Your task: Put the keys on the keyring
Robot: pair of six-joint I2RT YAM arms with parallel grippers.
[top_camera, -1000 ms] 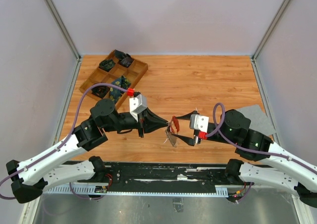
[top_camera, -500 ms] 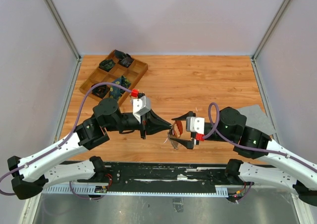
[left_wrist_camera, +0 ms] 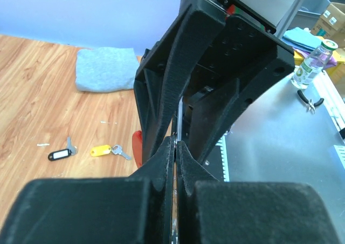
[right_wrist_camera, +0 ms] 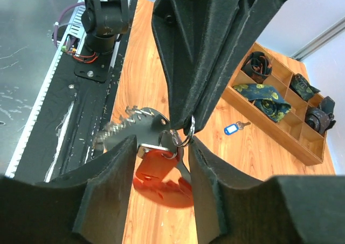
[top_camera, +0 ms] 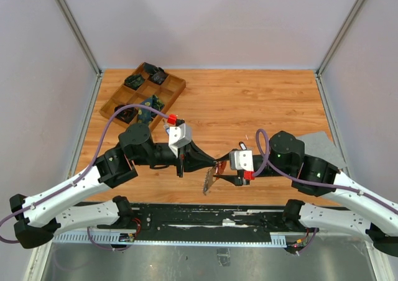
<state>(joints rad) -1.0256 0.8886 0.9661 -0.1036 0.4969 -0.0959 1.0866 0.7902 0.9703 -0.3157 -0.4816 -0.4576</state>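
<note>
Left pincer [left_wrist_camera: 176, 144] pinches keyring [right_wrist_camera: 141, 120] loop, rest dangling below. Right pincer [right_wrist_camera: 161, 144] half apart astride red part, grip unclear. Likely light, stiff, slick, swings: take flat plate. Yellow key [left_wrist_camera: 101, 150] lies well beyond left pincer.

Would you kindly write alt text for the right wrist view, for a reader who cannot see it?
The left gripper pinches the keyring from above; its silvery pieces and red plastic part sit between the right gripper's parted fingers. Behind, a wooden tray of dark items.
</note>
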